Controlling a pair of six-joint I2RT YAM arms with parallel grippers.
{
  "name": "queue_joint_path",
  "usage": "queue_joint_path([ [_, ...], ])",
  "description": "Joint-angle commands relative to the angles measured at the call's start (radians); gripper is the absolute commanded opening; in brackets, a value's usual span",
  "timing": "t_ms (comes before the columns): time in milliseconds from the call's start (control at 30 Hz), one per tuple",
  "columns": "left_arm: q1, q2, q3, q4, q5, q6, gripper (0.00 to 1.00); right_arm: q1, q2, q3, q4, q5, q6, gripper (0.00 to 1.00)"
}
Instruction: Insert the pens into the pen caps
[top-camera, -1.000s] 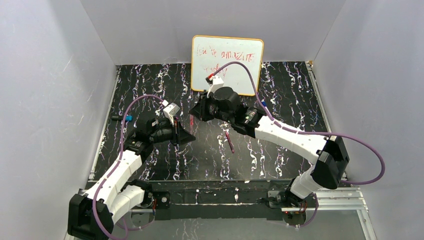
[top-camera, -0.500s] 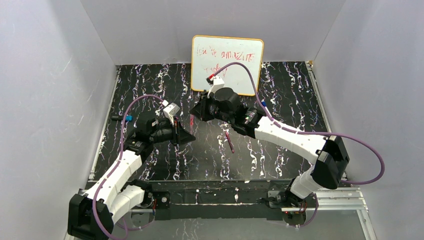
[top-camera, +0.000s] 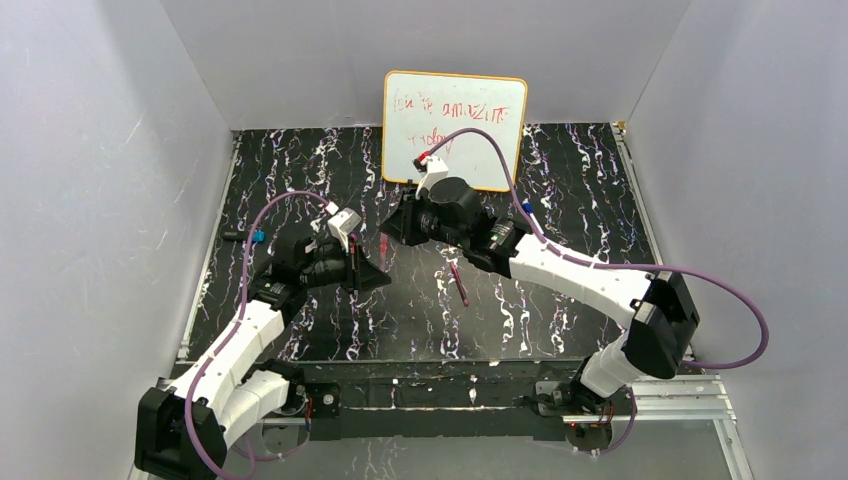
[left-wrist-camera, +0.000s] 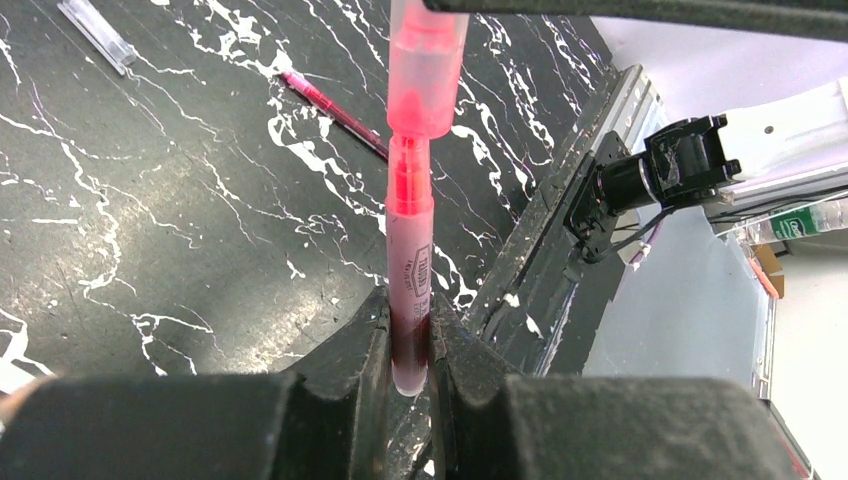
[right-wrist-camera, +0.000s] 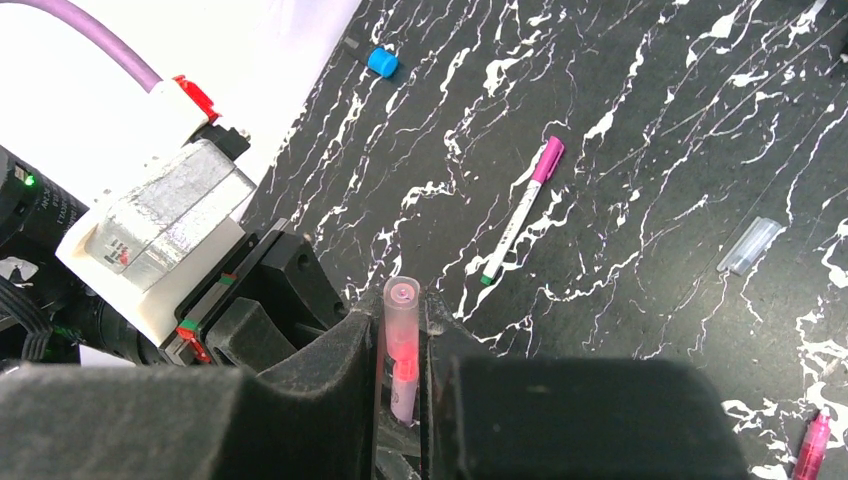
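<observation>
The left pincer (left-wrist-camera: 410, 322) is clamped narrow on the lower end of a pink pen (left-wrist-camera: 410, 270) and holds it upright, tip aimed at the other arm. The right pincer (right-wrist-camera: 403, 322) is closed just as tight on a translucent pink cap (right-wrist-camera: 402, 335), whose open end faces that tip. In the left wrist view the 2 pieces stand on 1 line. The pen's slim neck sits inside the cap's mouth, but a stretch of neck shows bare below the rim, so I judge the cap started and not seated. Each piece is gripped at its far end, which leaves the meeting ends free and gives room to press them together. The pair is held in the air above the mat (top-camera: 560, 200), in front of the whiteboard (top-camera: 455, 130), where nothing can snag it. The next move probably calls for a straight push along the shared axis. Any tilt could jam the tip against the rim or let the pen slide in the fingers. More pieces lie on the mat: a dark red pen (left-wrist-camera: 335, 112) just past the held pair, a clear cap (left-wrist-camera: 97, 35) farther off, and a white pen (right-wrist-camera: 520, 210) with a magenta end. There is also a small blue-ended piece (right-wrist-camera: 382, 62) near the wall, which I cannot identify, and the same dark red pen shows at the edge of the right wrist view. By that count, 1 pair is in hand and several wait.
</observation>
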Motion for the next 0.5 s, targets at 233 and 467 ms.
queue_joint_path([
  [233, -0.004, -0.021, 0.022, 0.01, -0.017, 0.024, 0.0, 0.044, -0.04, -0.071, -0.027, -0.057, 0.026, 0.01],
  [467, -0.003, -0.043, 0.027, -0.001, -0.03, 0.03, 0.0, 0.052, -0.045, -0.091, -0.029, -0.045, 0.022, 0.01],
])
